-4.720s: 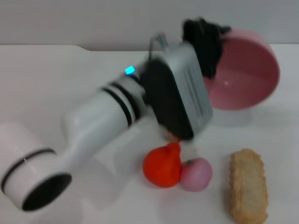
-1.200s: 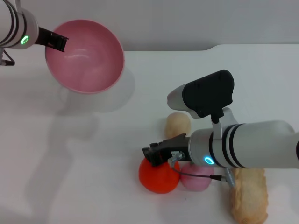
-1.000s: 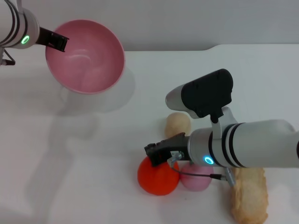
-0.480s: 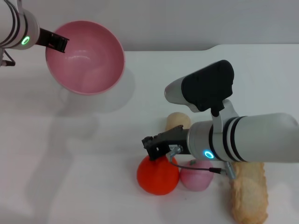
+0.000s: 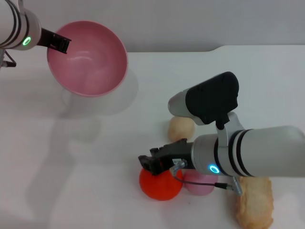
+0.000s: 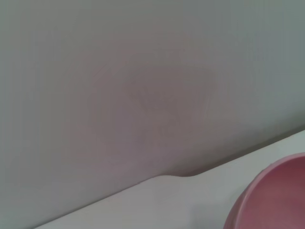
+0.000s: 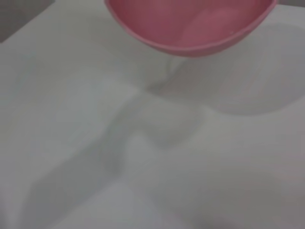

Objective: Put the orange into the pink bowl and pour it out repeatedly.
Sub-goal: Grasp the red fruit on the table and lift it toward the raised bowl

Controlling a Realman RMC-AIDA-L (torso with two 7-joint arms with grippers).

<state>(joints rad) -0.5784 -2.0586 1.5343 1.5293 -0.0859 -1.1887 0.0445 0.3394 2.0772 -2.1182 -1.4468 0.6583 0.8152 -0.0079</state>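
The orange (image 5: 159,185) lies on the white table near the front, touching a pink peach-like fruit. My right gripper (image 5: 153,163) is nearly shut and sits low on the orange's top, fingers on either side of its stem end. My left gripper (image 5: 54,42) is shut on the rim of the pink bowl (image 5: 88,59) and holds it tilted above the table at the far left. The bowl is empty. The bowl also shows in the left wrist view (image 6: 271,200) and in the right wrist view (image 7: 190,24).
A pink peach-like fruit (image 5: 200,183) lies right of the orange. A beige ball (image 5: 180,128) lies just behind them, under my right arm. A long tan bread-like piece (image 5: 255,206) lies at the front right. The table's back edge (image 5: 190,50) meets a grey wall.
My right gripper came a long way across and down onto the orange's top. The orange shifted a little left. The left arm has carried the bowl from the right side to the far left.
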